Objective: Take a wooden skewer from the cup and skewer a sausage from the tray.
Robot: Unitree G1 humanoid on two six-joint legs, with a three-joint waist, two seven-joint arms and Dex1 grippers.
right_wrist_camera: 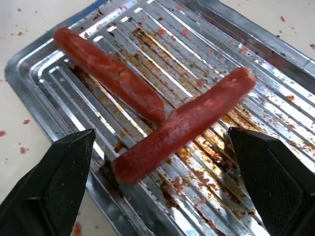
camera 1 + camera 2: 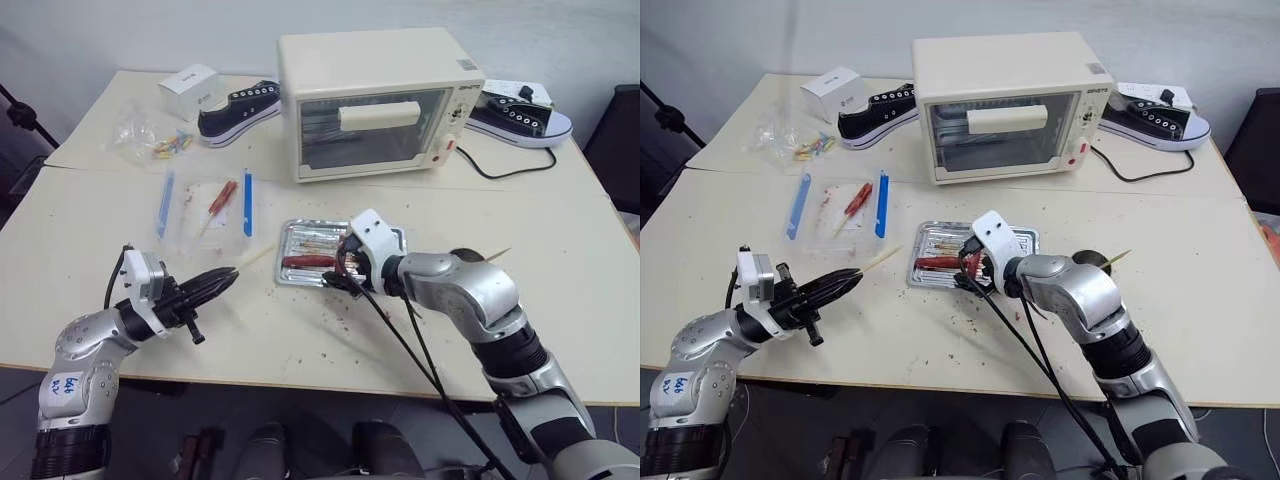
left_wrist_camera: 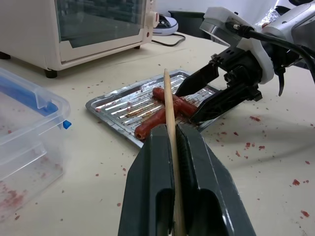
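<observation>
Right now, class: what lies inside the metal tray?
Inside the tray lie two sausages, touching end to side, on a ridged bottom with brown greasy stains. The open right gripper covers part of the tray in the eye views.

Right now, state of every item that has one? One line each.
Left gripper: shut on wooden skewer.
Right gripper: open, over tray.
Sausages: two, lying touching on tray, unskewered.
Toaster oven: door closed.
Plastic box: lid off.
</observation>
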